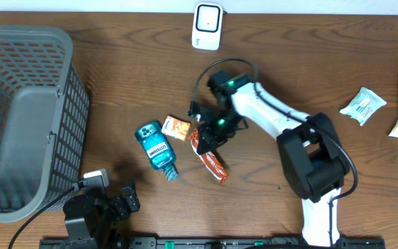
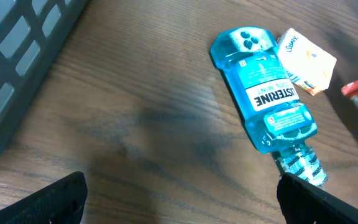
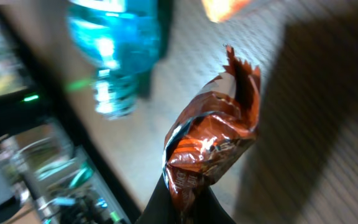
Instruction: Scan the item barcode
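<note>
The red-brown snack packet is near the middle of the tabletop, pinched at its far end by my right hand; the fingers are clamped tight on the crinkled foil, and in the right wrist view the packet rises from between them with its torn edge uppermost; I cannot tell whether its near end touches the wood. Just left of it lies a blue mouthwash bottle on its side, cap pointing near and right; at the bottle's far-right shoulder sits a small orange and white box, just beside both the bottle and my right hand. A white scanner stands at the far edge of the tabletop, well apart from the packet; two pale snack bags lie far off at the right edge. A grey mesh basket fills the left side. My left hand waits at the near edge, left of the bottle, fingers spread wide and gripping nothing.
</note>
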Robot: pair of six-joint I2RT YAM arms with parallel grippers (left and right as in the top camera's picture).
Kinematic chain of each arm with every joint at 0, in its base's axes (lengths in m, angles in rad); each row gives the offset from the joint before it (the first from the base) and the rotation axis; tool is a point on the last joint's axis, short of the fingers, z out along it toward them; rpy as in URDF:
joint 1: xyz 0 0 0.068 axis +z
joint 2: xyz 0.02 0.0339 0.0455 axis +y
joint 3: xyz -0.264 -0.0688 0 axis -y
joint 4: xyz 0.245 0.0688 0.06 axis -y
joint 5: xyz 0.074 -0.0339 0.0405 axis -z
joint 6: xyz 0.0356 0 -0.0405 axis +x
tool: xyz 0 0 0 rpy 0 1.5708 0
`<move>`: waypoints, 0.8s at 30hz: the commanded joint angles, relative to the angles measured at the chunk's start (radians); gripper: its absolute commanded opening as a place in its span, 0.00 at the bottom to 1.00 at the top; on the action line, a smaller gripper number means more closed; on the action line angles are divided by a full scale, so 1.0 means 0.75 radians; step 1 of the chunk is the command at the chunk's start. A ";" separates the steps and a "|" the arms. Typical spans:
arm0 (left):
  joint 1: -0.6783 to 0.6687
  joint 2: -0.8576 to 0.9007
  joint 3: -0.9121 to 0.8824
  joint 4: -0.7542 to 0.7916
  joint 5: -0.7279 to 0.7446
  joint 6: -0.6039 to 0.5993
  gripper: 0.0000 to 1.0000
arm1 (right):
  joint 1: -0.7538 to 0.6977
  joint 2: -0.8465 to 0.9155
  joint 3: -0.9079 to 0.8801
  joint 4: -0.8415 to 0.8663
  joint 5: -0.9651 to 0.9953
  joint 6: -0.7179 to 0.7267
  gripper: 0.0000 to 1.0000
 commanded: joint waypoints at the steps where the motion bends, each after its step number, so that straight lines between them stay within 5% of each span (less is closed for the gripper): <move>1: 0.001 -0.005 -0.011 -0.043 0.004 -0.006 0.98 | -0.057 -0.028 -0.047 0.001 -0.302 -0.288 0.01; 14: 0.001 -0.005 -0.011 -0.043 0.004 -0.006 0.98 | -0.052 -0.028 -0.082 0.001 -0.607 -0.791 0.01; 24: 0.001 -0.005 -0.011 -0.043 0.004 -0.006 0.98 | -0.093 -0.028 -0.082 0.014 -1.092 -0.464 0.01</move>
